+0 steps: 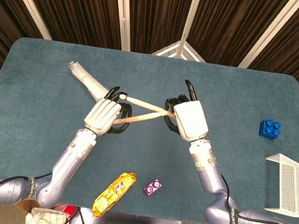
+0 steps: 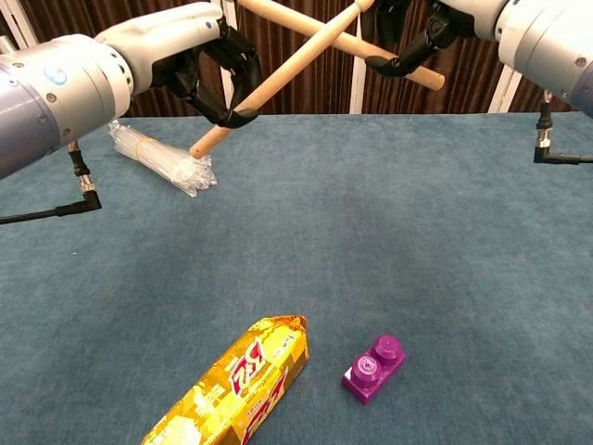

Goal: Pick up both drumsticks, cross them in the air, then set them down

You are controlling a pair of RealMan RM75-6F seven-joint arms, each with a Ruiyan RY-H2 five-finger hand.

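Two drumsticks are held clear of the tabletop (image 1: 35, 129), one in each robot hand, so that the crossing called for by the task can be made in the air. The left robot hand (image 1: 103, 118) is clamped round the lower part of the left drumstick (image 2: 278, 80), whose shaft is angled up toward the right robot hand (image 1: 188, 118). That hand is closed on the right drumstick (image 2: 306, 25), which is sent back toward the left robot hand. In both views the two shafts are seen to form an X in the space between the hands; whether they actually touch cannot be told, since the depth is poorly shown. The crossing step is judged to be reached, with the setting down not yet done.

Just beyond the left robot hand one bundle of clear straws (image 1: 86, 78) is laid. Nearer the robot than both hands, one yellow snack packet (image 2: 233, 385) and one purple brick (image 2: 373, 367) are found. Well out to the right of the right robot hand, one blue brick (image 1: 269, 129) and one white wire basket (image 1: 288, 184) are seen.
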